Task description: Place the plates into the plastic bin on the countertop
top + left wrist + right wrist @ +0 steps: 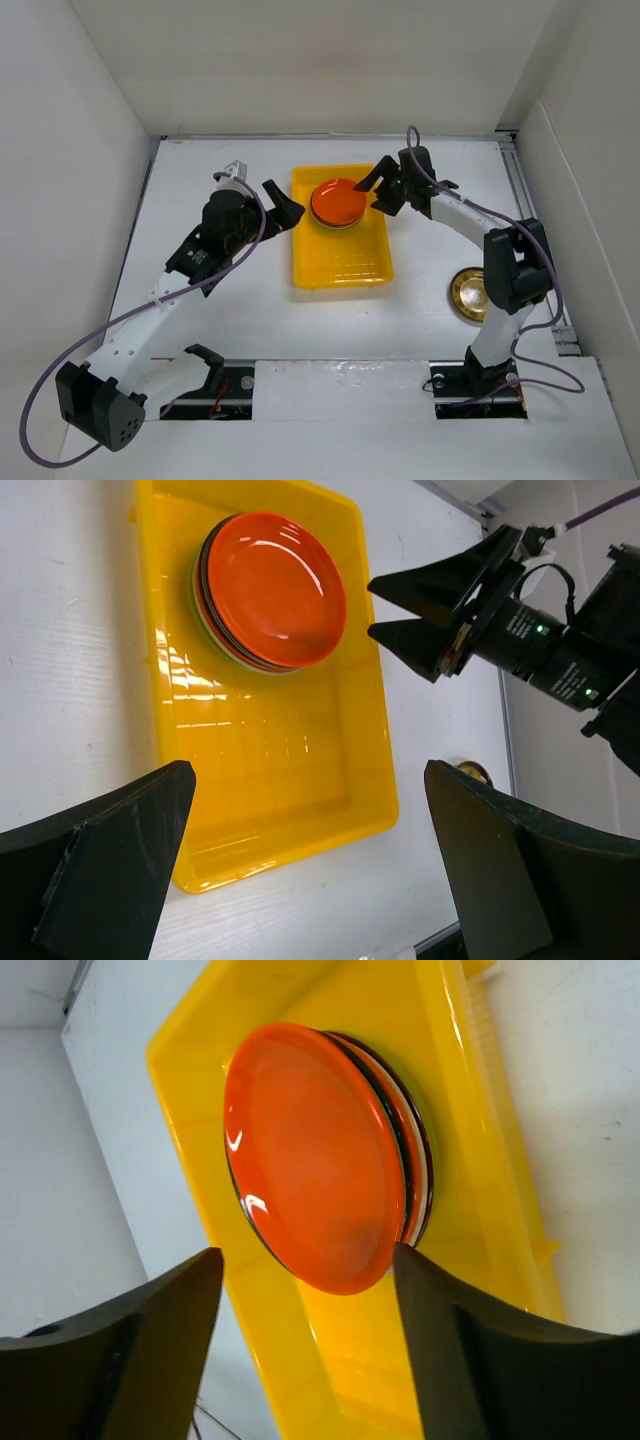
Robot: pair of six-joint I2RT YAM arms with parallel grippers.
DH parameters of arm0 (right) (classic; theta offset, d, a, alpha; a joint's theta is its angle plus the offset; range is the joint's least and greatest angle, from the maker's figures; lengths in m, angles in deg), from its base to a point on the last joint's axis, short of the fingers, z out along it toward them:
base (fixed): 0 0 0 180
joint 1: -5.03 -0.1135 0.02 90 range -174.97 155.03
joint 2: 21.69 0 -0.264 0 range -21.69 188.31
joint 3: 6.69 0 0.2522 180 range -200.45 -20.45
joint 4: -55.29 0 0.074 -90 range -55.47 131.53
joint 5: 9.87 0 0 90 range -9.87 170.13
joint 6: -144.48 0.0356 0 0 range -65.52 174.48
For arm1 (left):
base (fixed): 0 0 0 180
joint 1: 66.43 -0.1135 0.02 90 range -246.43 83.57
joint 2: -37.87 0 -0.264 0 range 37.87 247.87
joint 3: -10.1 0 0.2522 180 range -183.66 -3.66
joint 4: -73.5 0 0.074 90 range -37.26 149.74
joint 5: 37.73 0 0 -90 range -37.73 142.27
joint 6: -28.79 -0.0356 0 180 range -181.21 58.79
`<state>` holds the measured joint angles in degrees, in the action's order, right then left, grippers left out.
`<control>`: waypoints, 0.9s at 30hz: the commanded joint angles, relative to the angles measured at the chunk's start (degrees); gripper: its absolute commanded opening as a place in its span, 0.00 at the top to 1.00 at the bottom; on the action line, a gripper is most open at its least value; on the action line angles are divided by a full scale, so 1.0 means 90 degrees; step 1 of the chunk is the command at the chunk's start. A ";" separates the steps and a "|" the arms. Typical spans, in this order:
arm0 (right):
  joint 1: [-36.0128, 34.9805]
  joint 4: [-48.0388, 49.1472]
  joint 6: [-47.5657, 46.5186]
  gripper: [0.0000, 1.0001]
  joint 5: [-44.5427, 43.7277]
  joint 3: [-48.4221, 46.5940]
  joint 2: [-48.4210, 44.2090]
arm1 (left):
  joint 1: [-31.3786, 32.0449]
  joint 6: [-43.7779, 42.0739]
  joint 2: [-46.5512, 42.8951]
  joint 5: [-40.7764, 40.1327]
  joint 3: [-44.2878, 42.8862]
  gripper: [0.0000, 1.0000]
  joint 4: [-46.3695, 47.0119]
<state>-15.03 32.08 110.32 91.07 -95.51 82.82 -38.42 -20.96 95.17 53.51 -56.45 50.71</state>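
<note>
A yellow plastic bin (pixel 340 268) lies on the white countertop (pixel 200 330). A stack of several plates with an orange plate (pixel 337 202) on top sits in the bin's far half; it also shows in the left wrist view (pixel 275 588) and the right wrist view (pixel 315 1155). One gold-brown plate (pixel 468 293) lies on the countertop to the right, half hidden by the right arm. My right gripper (pixel 378 190) is open and empty just right of the stack, over the bin's far right rim. My left gripper (pixel 283 206) is open and empty, left of the bin.
White walls enclose the countertop on the left, back and right. A metal rail (pixel 530 220) runs along the right edge. Purple cables trail from both arms. The bin's near half (pixel 270 770) holds nothing.
</note>
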 commanded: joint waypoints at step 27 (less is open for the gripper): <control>0.1681 -0.3421 -0.0852 0.02 -0.2504 0.1145 -0.8034 | 0.2707 -0.0400 0.2974 0.0966 -0.1476 0.00 0.1832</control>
<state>0.64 8.52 103.59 73.30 -79.12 15.59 -15.08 -23.91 117.88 61.62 -64.76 61.37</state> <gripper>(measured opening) 0.977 0.997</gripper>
